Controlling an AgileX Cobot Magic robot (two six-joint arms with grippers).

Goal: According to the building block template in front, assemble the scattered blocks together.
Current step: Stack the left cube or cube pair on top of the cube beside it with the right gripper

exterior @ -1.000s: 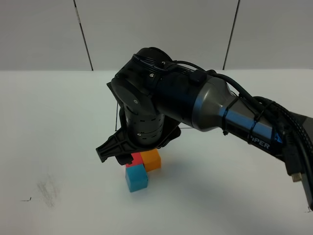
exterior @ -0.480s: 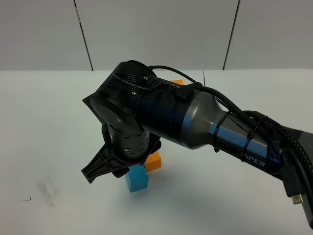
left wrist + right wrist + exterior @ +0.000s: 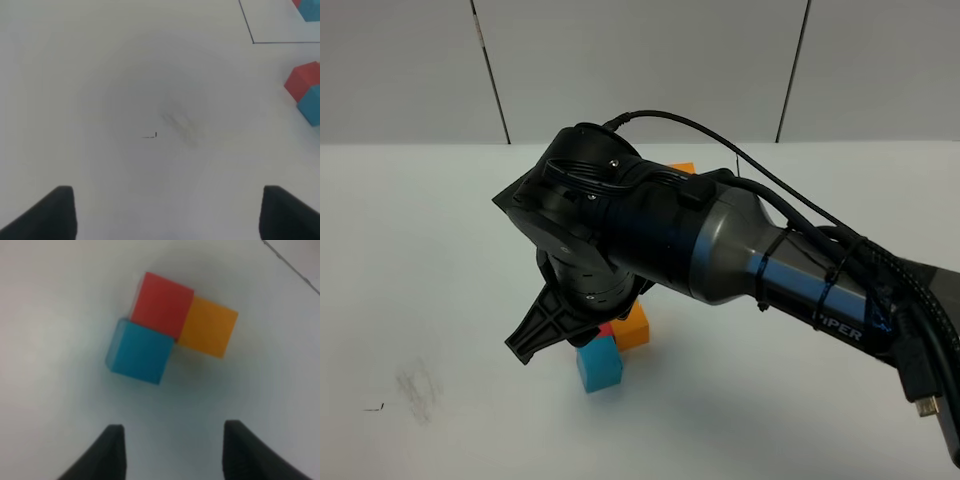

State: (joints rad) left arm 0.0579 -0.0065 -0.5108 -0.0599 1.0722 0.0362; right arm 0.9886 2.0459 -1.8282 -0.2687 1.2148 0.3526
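- Right claw (image 3: 170, 440): clenched and empty. From the high camera the fingers read as a single dark wedge. No block sits between the tips in the wrist view.
- Scattered blocks: all three lie on the white table (image 3: 420, 250) as one touching cluster.
  - The red cube (image 3: 162, 304) is the corner piece.
  - The orange cube (image 3: 209, 332) sits flush on one face of the red.
  - The light blue cube (image 3: 140, 351) sits on the adjacent face, making an L.
- Key relation: the cluster lies just ahead of and below the right claw, and the blue cube is the one nearest its tips. The claw hangs above the table and touches none of the cubes.
- Left claw (image 3: 167, 210): released, fingers spread wide, over bare table. The cluster shows only at the edge of its view, well apart, so the right arm is clearly the nearer.
- Building block template (image 3: 682, 168): farther back on the table and mostly hidden by the right arm. Only a bit of orange shows.
- Judgement: the L looks assembled. With the template covered, I cannot check the match of colours and orientation from here.
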